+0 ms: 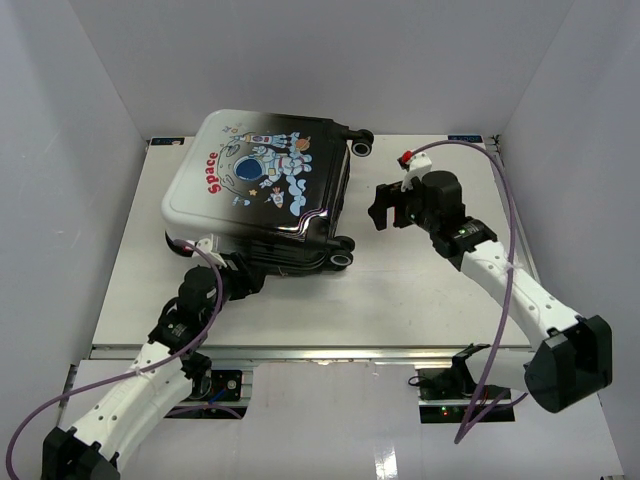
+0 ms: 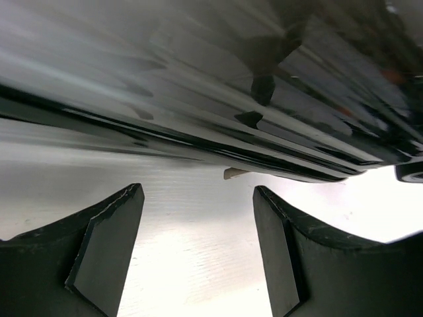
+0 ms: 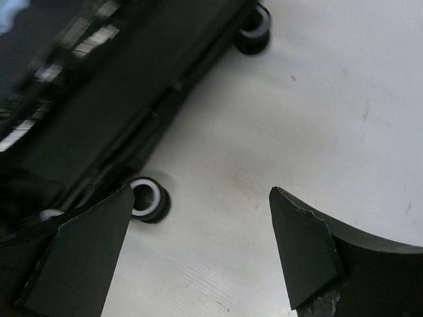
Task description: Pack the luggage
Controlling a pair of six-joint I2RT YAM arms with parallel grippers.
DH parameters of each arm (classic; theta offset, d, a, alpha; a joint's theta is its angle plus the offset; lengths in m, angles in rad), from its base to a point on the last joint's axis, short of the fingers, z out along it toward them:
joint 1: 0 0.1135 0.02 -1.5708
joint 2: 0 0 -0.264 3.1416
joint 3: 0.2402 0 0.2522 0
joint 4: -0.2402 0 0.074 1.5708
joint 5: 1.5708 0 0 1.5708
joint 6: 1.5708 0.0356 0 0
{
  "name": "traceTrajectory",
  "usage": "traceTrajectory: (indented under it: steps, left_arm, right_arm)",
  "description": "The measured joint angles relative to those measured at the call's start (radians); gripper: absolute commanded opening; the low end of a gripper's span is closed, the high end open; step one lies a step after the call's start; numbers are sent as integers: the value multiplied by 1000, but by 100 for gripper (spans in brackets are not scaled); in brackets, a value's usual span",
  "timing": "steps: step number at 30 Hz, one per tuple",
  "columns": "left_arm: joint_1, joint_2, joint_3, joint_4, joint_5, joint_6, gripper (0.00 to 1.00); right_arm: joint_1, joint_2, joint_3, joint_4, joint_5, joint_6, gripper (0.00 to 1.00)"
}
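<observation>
Lying flat and shut, astronaut print up, the suitcase fills the 11 o'clock part of the table in the overhead view, with its wheels toward 3 o'clock. The left gripper sits low at the case's 6 o'clock edge, probably placed there to work at the rim. The right gripper hangs just beside the wheel end, apart from it, perhaps ready to steady that side.

From the left wrist, the left gripper is spread, with only bare table between its fingers. The glossy shell of the suitcase runs across at 12 o'clock, close but untouched. A small pale tab pokes from under the rim; what it is cannot be told.

From the right wrist, the right gripper is likewise spread and holds nothing. The suitcase's dark side lies at 10 o'clock, with one wheel just beside the 9 o'clock fingertip. With the case shut and both tools empty, packing looks either finished or not yet started.
</observation>
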Motion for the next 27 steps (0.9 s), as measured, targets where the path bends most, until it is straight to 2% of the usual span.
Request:
traceTrajectory:
  steps: [5,12,21,27]
  left_arm:
    - [0,66,-1,60,70,0,78]
    - [0,105,-48,163,141,-11,77]
    - [-13,237,-119,339,185,-28,76]
    - [-80,286,-122,408,166,-31,76]
  right_arm:
    - [46,-57,72,-40,-228,-188,92]
    - [181,23,117,-174,-390,-392,93]
    - [213,126,153,-257,-402,-459,91]
    - [276,171,182,-263,-382,-474,91]
